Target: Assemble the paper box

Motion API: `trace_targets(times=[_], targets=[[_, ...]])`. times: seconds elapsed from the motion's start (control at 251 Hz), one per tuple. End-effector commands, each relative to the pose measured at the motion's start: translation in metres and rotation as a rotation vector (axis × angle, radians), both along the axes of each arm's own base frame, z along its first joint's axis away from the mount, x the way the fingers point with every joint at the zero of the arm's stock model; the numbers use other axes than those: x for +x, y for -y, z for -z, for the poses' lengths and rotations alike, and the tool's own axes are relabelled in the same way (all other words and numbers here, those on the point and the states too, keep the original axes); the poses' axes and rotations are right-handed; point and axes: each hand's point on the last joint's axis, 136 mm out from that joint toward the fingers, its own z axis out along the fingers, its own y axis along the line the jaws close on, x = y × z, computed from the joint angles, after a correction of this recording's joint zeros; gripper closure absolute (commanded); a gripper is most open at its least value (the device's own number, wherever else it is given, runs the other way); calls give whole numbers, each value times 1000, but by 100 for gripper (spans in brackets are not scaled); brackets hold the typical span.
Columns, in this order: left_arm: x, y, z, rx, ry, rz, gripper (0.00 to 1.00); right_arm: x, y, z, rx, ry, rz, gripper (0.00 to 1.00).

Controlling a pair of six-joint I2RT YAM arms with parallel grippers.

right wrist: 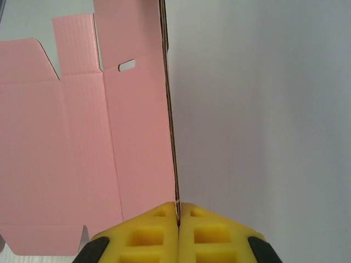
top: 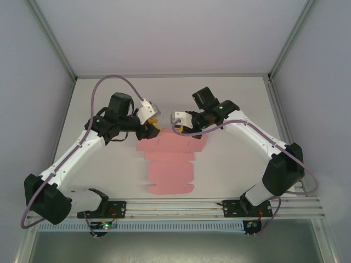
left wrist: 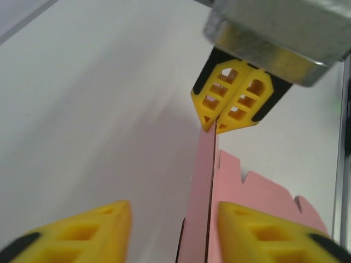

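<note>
The paper box is a pink die-cut sheet (top: pixel 171 170) held up by its far edge over the middle of the white table, sloping down toward the near side. My right gripper (right wrist: pixel 178 207) is shut on that raised edge; the rest of the sheet (right wrist: pixel 55 164) spreads out to its left. In the left wrist view the right gripper's yellow fingers (left wrist: pixel 233 98) pinch the edge's far end. My left gripper (left wrist: pixel 173 213) is open, and the raised edge runs between its fingers, close to the right one. From above, both grippers (top: pixel 153 127) (top: pixel 188 130) meet at the sheet's far edge.
An aluminium rail (top: pixel 175 207) carrying the arm bases runs along the table's near edge. Grey walls and metal frame posts (top: pixel 55 44) close in the back and sides. Bare white table (top: pixel 236 98) lies behind and beside the sheet.
</note>
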Motion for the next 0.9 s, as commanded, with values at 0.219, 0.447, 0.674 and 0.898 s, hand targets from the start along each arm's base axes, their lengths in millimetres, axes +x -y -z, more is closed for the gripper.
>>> trace_targets(times=[0.219,0.447,0.674,0.898], targets=[[-11,1,9,23,-52,29,62,7,-3,-11,24,-23,27,100],[-2,3,7,35,-61,-12,90,12,-5,-10,17,-30,61,100],[17,11,6,62,-61,-129,100,36,-11,-8,-14,31,245,100],[46,16,0,113,4,-286,100,35,-22,0,-41,1,354,100]])
